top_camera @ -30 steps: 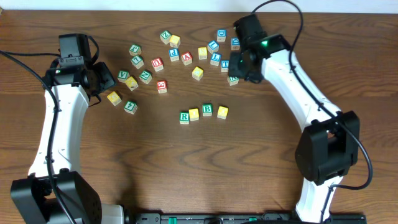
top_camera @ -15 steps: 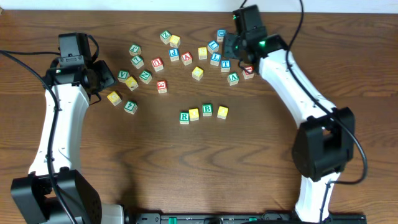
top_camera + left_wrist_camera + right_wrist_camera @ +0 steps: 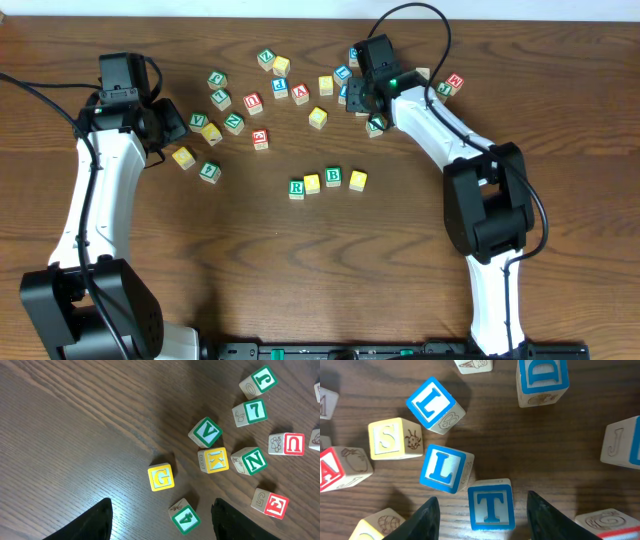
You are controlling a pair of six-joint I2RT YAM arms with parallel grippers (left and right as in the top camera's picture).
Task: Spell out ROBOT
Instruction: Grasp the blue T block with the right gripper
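A dark wooden table (image 3: 250,260) is showing from above. Four small wooden alphabet cubes are sitting in a row: a green-lettered R cube (image 3: 296,187), a yellow-faced cube (image 3: 312,183), a green-lettered B cube (image 3: 333,177) and a second yellow-faced cube (image 3: 357,180). The word is lacking only its last letter, so the spot past the row's second yellow end is lying bare.

The missing piece, a blue-lettered T cube (image 3: 491,504), is lying flat on the wood well behind the row, within a loose scatter of spare letter cubes. A blue-lettered L cube (image 3: 443,469) is crowding it, just beside its corner.

The right gripper (image 3: 482,515) is hanging directly over the T cube, behind the row's yellow end. Its jaws are standing apart, one on each side of the cube with a gap at both faces, gripping nothing. It looks to be lining up so the fingers can close on the T without catching the L.

The left gripper (image 3: 162,527) is waiting far off beyond the row's R end, jaws spread and empty above other stray cubes, probably keeping clear of the work.
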